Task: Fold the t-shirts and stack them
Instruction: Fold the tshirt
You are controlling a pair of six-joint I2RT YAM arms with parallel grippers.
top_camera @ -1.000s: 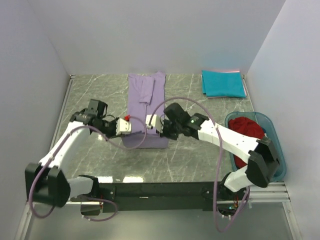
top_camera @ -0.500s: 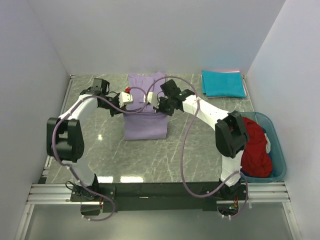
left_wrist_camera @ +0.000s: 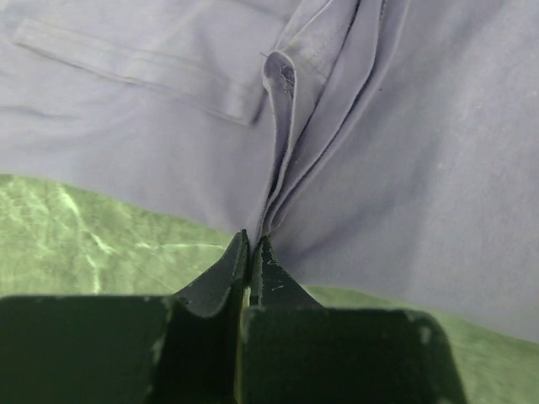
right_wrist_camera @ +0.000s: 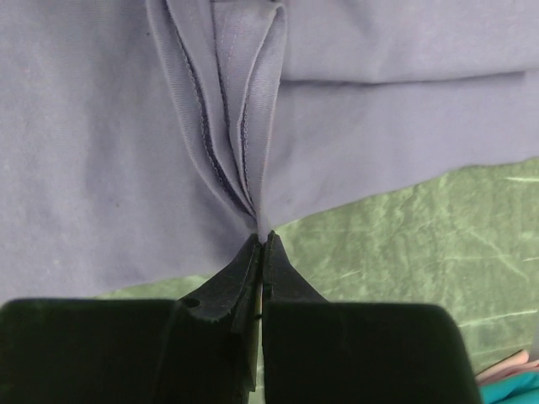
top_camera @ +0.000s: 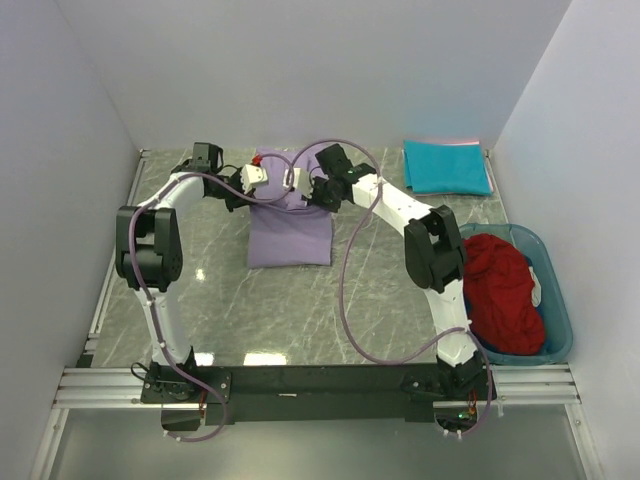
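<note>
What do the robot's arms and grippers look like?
The left arm and right arm are white with black joints, each with a purple cable. The left gripper and right gripper have black tapered fingers; a red mark sits on the left one.

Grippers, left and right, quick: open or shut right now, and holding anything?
Left gripper: shut, pinching a fold of the lavender t-shirt.
Right gripper: shut, pinching the same t-shirt.

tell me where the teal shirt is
Top view: the teal t-shirt lies folded at the far right corner of the table, beyond the bin, right of the lavender t-shirt.
</note>
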